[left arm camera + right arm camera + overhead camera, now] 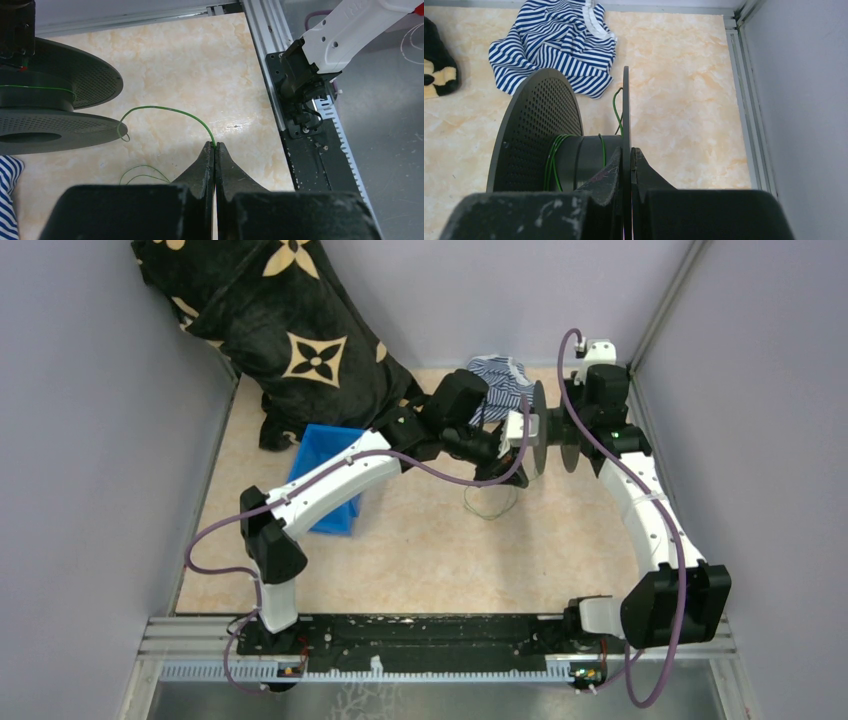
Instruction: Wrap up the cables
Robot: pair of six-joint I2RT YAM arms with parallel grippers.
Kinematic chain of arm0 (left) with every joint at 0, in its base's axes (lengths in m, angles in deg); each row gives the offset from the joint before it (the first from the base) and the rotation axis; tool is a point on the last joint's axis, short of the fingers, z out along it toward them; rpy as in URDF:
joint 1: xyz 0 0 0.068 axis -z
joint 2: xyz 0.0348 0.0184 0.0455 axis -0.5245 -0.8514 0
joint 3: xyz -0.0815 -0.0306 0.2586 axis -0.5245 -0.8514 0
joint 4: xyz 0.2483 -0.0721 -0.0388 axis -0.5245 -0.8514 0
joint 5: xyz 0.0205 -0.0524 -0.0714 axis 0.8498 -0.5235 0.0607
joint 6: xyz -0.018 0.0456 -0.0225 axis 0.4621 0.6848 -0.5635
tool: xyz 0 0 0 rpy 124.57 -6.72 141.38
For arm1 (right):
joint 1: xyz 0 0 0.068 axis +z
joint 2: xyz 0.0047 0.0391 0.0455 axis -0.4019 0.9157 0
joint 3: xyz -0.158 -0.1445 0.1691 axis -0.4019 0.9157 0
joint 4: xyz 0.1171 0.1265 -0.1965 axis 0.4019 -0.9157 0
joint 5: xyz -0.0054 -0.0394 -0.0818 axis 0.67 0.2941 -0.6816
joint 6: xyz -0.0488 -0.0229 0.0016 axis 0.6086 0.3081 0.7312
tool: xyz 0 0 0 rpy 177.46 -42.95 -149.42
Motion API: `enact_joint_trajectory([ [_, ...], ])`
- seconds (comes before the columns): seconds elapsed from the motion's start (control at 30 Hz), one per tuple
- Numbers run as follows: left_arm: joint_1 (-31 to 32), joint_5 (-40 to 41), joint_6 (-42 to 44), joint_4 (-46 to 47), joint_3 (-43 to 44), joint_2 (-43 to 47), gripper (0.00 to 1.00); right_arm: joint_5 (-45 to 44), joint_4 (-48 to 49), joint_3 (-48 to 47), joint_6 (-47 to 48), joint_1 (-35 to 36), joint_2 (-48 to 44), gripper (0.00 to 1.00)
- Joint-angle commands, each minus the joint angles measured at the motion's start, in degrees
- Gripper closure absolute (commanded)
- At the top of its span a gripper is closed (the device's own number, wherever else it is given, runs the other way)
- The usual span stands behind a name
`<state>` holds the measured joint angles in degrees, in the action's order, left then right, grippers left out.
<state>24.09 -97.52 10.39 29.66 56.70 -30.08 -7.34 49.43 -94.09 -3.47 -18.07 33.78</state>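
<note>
Spool (541, 426) right of bin (325, 475) — cables (490, 502) on table (420, 560) before it, shirt (500, 380) behind

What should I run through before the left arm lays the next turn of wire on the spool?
1. Grip on the cable: ok, the left gripper is shut on the green wire at its tips.
2. Hold on the spool: ok, the right gripper is clamped on the rim of one flange.
3. Turns on the hub: ok, a few green turns sit between the flanges.
4. Wire from the left gripper enters between the flanges: cannot tell, it curls right at a flange's rim.
5. Slack free of tangles: cannot tell, loose loops lie on the table near the spool.
</note>
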Motion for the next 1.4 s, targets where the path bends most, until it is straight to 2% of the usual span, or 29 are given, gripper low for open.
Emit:
enact_joint_trajectory([
  [0.0, -0.13, -1.94, -4.75, 2.32, 2.42, 2.93, 1.0, -0.64, 5.15, -0.6, 1.2, 0.35, -2.25, 1.0],
  [0.3, -2.51, -3.06, -17.1, 7.81, 7.06, 1.99, 1.0, 1.93, 3.51, 2.96, 2.92, 0.35, -4.74, 1.0],
  [0.6, -6.5, -2.89, -22.59, 11.19, 5.77, 3.89, 1.0, 4.54, 2.86, 5.44, 3.61, 0.28, -6.29, 1.0],
  [1.37, -16.46, 2.69, -25.88, 15.9, 8.43, -2.93, 1.0, 14.09, 1.58, 9.16, 6.51, 0.33, -9.85, 1.0],
])
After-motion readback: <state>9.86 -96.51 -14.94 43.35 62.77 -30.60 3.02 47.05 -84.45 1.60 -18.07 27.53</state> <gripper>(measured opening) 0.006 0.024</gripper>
